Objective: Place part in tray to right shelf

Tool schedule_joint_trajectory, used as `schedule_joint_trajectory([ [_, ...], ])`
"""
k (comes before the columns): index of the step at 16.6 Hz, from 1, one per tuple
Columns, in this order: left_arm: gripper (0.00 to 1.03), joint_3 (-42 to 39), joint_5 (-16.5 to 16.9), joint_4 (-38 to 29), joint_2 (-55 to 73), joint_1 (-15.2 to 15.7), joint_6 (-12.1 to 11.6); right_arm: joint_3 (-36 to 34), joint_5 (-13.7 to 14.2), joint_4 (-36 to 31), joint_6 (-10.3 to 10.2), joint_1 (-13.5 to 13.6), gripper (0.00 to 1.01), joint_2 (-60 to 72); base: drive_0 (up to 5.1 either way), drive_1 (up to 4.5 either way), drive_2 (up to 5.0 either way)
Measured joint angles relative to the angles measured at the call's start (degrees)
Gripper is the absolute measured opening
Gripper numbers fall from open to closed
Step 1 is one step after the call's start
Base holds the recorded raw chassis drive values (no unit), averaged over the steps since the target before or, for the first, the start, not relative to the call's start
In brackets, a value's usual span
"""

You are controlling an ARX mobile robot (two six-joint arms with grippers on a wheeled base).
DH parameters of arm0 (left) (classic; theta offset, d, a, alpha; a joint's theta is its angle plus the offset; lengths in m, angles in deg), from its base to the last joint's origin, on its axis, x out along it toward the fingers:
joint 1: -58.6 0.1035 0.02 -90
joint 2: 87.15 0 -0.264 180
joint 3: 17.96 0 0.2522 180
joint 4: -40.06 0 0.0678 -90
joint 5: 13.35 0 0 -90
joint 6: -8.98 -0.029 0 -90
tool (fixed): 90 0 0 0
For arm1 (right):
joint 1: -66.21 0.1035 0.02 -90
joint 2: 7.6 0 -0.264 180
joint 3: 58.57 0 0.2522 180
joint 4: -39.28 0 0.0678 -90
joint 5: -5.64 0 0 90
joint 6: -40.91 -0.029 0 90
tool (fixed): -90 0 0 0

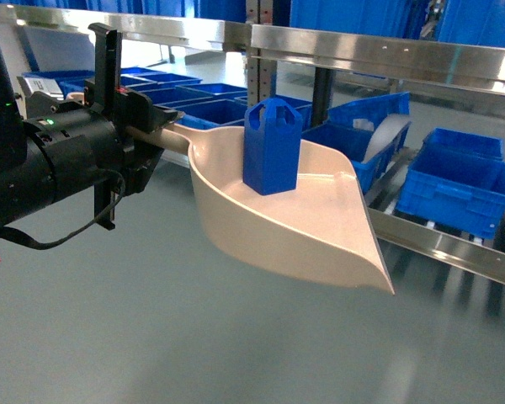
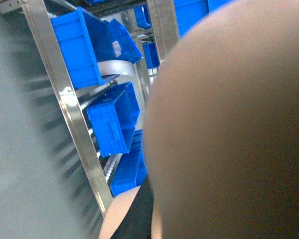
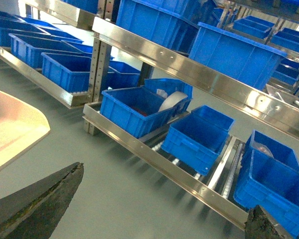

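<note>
The black left arm fills the near left of the head view, its left gripper (image 1: pixel 124 126) clamped on the thin handle of the tray (image 1: pixel 320 227). The beige scoop hangs in the air over the grey floor, its long axis running from the handle at left out to its open lip at lower right, which points toward the right shelf (image 1: pixel 454 244). That steel rack lies just beyond and to the right of the lip, its shiny front rail slanting down to the right, with blue crates (image 1: pixel 459 181) sitting behind the rail.

The part (image 1: pixel 273 145) stands upright in the deep end of the tray, near the handle, resting on the scoop's floor.

From the right wrist view, the right gripper (image 3: pixel 159 219) stands spread, empty, its dark fingertips (image 3: pixel 50 199) apart above the floor in front of the shelf rail (image 3: pixel 189 174).

I judge the left arm does the carrying: the tray must travel rightward along its own axis to reach the rack.
</note>
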State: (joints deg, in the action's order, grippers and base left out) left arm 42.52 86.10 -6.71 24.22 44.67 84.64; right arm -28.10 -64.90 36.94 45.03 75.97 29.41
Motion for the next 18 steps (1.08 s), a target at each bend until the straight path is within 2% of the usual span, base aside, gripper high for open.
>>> schedule_joint_trajectory([
  [18, 0.15, 0.00, 0.00, 0.00, 0.00, -0.02, 0.00, 0.00, 0.00, 0.00, 0.02, 0.00, 0.98, 0.00, -1.7, -1.65, -1.7],
])
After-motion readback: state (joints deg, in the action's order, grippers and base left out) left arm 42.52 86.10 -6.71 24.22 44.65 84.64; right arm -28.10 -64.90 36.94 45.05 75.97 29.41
